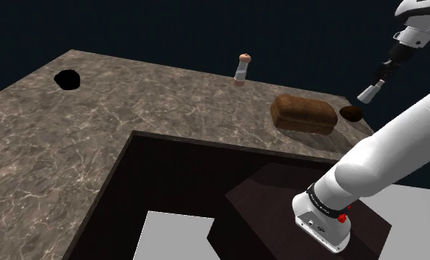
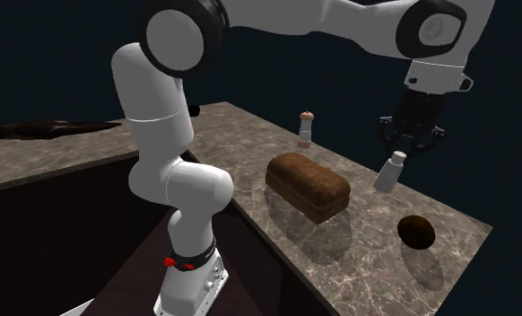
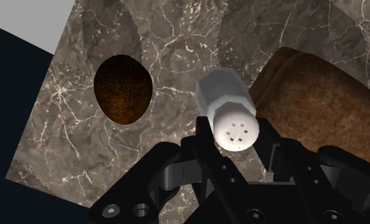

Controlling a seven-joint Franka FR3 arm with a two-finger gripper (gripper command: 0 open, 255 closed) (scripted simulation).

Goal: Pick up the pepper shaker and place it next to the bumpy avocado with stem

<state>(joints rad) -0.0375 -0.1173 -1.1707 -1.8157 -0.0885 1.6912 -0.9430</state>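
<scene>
The end effector (image 2: 410,144) is pinching a plain white shaker (image 2: 390,171) by its perforated cap end, its fingers pressed against either side of the cap. The shaker hangs tilted in the air, clear of the marbled surface (image 1: 132,103). It sits above the gap between the brown bread loaf (image 2: 308,186) and the dark, rough-skinned avocado (image 2: 416,232), which lies near the corner of the surface. Judging by this, the pick-up is done and the carry is in hand, with the placing not yet made. The next move calls for shifting the load away from the loaf and toward the avocado. The shaker would then be brought upright and lowered until its base meets the surface just beside the fruit without nudging it, and only then released. A second shaker (image 2: 306,128), pale with a brownish top, stands well apart behind the loaf. No brand, label or writing can be read on anything; the held shaker shows only small holes in its cap.
</scene>
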